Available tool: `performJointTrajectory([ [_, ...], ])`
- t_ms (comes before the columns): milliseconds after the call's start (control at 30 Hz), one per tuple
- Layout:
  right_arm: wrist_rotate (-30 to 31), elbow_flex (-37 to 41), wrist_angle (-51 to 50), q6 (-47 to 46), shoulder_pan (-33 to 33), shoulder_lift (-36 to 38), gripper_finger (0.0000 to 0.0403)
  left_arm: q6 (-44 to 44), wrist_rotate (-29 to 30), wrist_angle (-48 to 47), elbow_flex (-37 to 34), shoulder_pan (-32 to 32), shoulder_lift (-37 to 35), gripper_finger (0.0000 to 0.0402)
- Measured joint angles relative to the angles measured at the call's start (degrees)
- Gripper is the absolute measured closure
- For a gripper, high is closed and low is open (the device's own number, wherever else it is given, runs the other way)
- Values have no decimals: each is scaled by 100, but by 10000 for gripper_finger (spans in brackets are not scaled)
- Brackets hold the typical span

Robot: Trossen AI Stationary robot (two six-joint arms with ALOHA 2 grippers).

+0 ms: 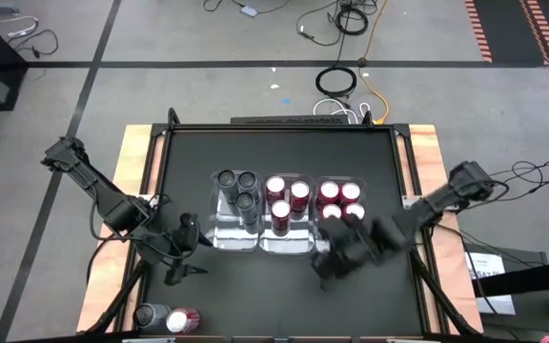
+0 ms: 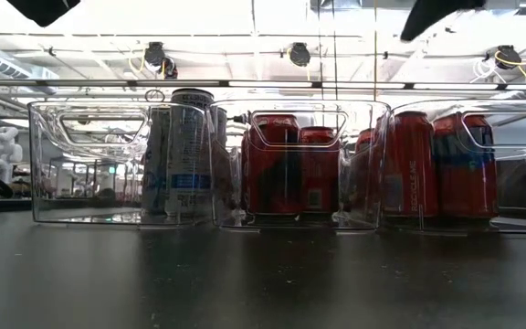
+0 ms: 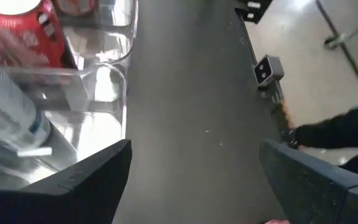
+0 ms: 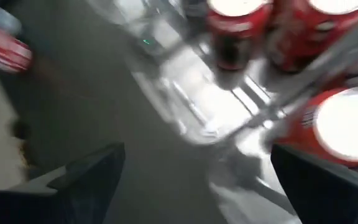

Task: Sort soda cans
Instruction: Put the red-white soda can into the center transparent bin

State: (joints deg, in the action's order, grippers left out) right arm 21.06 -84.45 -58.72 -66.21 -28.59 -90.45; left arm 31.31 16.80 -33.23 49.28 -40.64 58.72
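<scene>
- The left hand (image 1: 181, 250) hovers over the black bench (image 1: 274, 286) with its fingers spread and nothing between them; its wrist view shows a wide gap with bare bench in it.
- The right hand (image 1: 336, 259) is also spread and empty, hanging just in front of the right-most tray (image 1: 360, 179).
- Most soda cans already stand upright in three clear trays side by side: grey cans (image 1: 239, 189) in the one nearest the left hand, red cans (image 1: 287, 198) in the middle one, more red cans (image 1: 340, 200) in the one nearest the right hand.
- Two loose cans remain at the near edge of the bench, a silver one (image 1: 151, 317) and a red one (image 1: 183, 321).
- They seem to stand upright, though I cannot be sure from above.
- The relation that matters: both loose cans lie in front of and slightly outward of the left hand, on the side away from the trays.
- The left hand is clearly the nearer; the right is well apart from them.
- My judgement is that the sort is nearly done and the left arm would fetch next.
</scene>
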Motion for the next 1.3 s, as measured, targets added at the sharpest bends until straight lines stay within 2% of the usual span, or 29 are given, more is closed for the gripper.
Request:
performJointTrajectory([
  [133,819,373,1260,-827,-889,-114,7,802,12,23,0,0,0,42],
  [233,1564,562,2415,-918,-1411,-293,7,886,227,33,-1,0,2,42],
  [333,1912,579,2767,-988,-1689,-568,7,1293,509,191,-2,1,2,42],
  [467,1893,589,2711,-945,-1769,-918,7,1556,870,314,16,63,2,43],
  [600,1319,589,2661,-969,-1762,-1182,7,1994,828,4,267,58,9,43],
  [733,1017,589,2336,-977,-1809,-1358,7,2699,631,-835,895,5,298,43],
  [900,1015,589,1582,-1359,-2081,-1417,7,3141,528,-1973,2017,-42,1238,43],
  [1000,1037,589,1348,-1452,-2364,-1417,7,3602,232,-2825,2819,-35,1931,43],
  [1133,1036,589,1207,-1458,-2829,-1417,7,4364,-517,-3851,3660,-26,2701,43],
  [1200,1035,589,1158,-1510,-3041,-1417,7,4547,-822,-3998,3864,-26,2917,43],
  [1300,1054,589,1148,-1688,-3269,-1417,7,4629,-938,-3792,4004,-26,3086,43],
])
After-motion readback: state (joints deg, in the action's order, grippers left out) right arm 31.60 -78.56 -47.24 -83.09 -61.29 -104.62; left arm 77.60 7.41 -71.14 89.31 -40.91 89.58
